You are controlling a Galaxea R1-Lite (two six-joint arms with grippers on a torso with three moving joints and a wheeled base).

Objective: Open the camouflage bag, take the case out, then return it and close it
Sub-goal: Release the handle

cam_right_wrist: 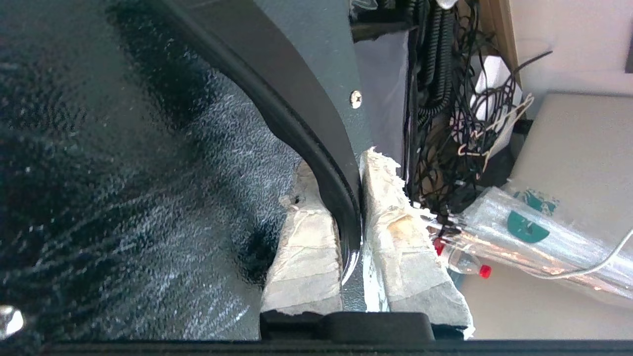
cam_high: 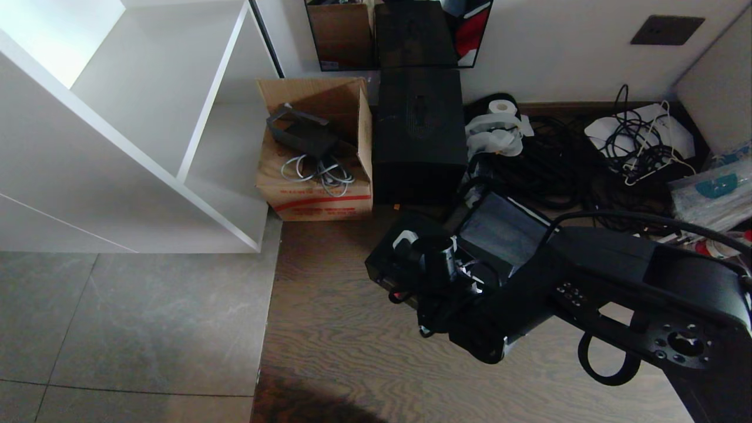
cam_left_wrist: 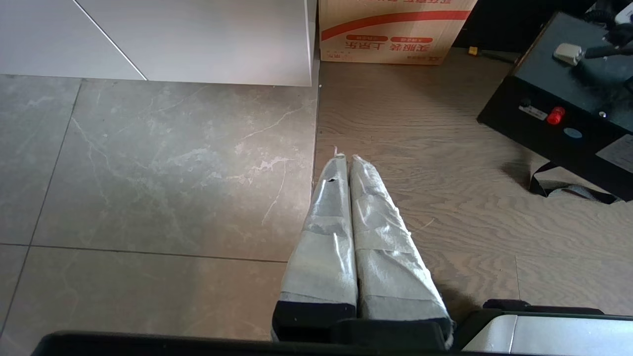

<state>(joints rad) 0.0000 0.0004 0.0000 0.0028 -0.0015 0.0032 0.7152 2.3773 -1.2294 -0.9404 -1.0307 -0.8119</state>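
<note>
While its idle left gripper hangs shut above the floor, the right gripper, arm reaching forward-left, pinches the flat black rigid case's curved black handle

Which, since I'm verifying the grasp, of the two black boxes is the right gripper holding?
The flat case, its handle pinched by the right gripper; the tall black box stands untouched.

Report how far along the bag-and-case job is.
Looks done: the case is bare and out of the bag, over the wood floor.
In hand: the right end effector is shut on the case's handle. The left end effector is shut and idle.
Left: returning the case and closing the camouflage bag, which I cannot make out clearly here.
</note>
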